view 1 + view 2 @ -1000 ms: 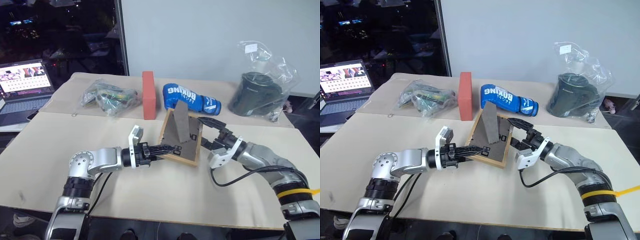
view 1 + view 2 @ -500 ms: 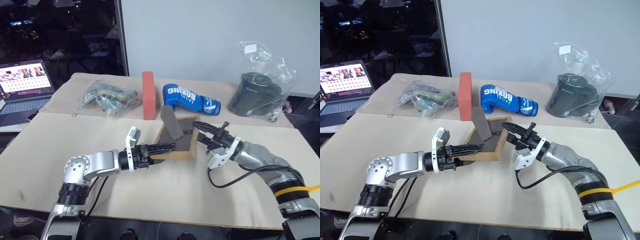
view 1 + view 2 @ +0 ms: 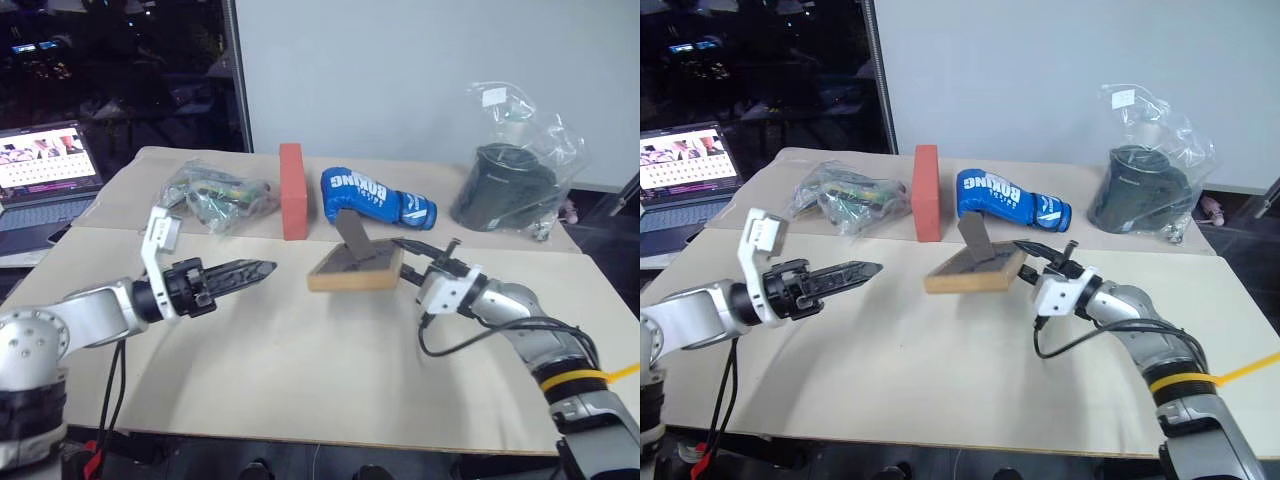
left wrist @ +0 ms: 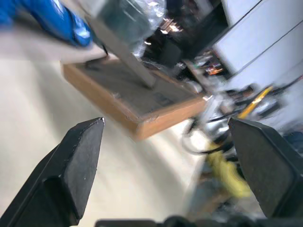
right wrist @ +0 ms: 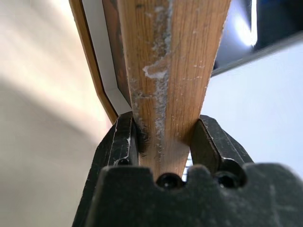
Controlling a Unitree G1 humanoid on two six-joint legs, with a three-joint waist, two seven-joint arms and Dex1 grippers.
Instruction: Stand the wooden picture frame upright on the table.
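The wooden picture frame (image 3: 355, 270) lies almost level, dark back up, its fold-out stand (image 3: 352, 232) sticking upward. It is held clear of the table (image 3: 300, 360). My right gripper (image 3: 405, 258) is shut on the frame's right edge. In the right wrist view both fingers (image 5: 124, 142) clamp the light-wood edge (image 5: 168, 61). My left gripper (image 3: 255, 270) is open and well to the left of the frame, pointing at it. The left wrist view shows its fingers (image 4: 80, 156) spread wide, with the frame (image 4: 137, 94) beyond them.
Along the back of the table stand a red-orange block (image 3: 292, 190), a blue boxing glove (image 3: 378, 195), a clear bag of small items (image 3: 215, 195) and a dark pot in a plastic bag (image 3: 510, 185). A laptop (image 3: 45, 170) sits off the far left.
My left gripper let go of the frame, opened, and drew back left and upward. The right gripper closed on the frame's right edge. The frame dropped from steeply tilted to nearly level.
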